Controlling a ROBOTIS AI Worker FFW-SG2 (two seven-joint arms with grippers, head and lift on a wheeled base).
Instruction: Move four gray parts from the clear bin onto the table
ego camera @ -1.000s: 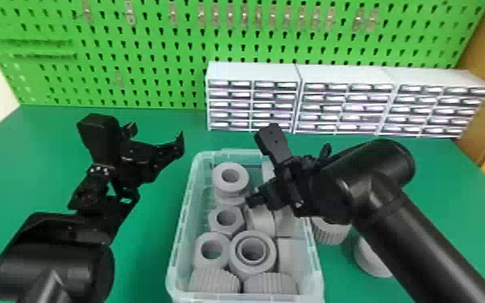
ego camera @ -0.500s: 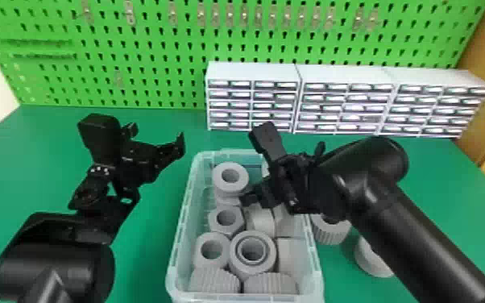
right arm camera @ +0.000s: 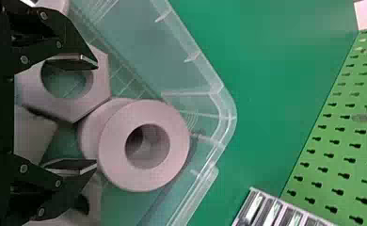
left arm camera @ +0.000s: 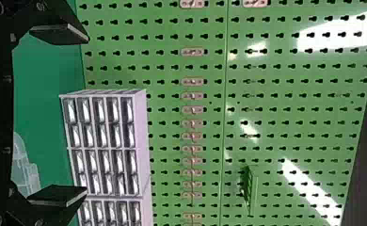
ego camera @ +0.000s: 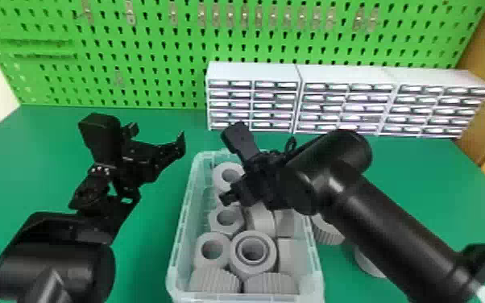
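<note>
Our right end effector (right arm camera: 97, 114) has shifted left over the clear bin (ego camera: 315, 266), partly open and empty, so another pick looks near. Gray parts (ego camera: 213, 264) crowd inside, leaving us tight finger room; two parts (ego camera: 328, 233) sit right of it on the counter (ego camera: 427, 181). Our left end effector (left arm camera: 87, 115) hangs open, empty, left of the bin.

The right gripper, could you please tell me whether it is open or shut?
The right gripper is open: its fingers stand well apart in the right wrist view.
</note>
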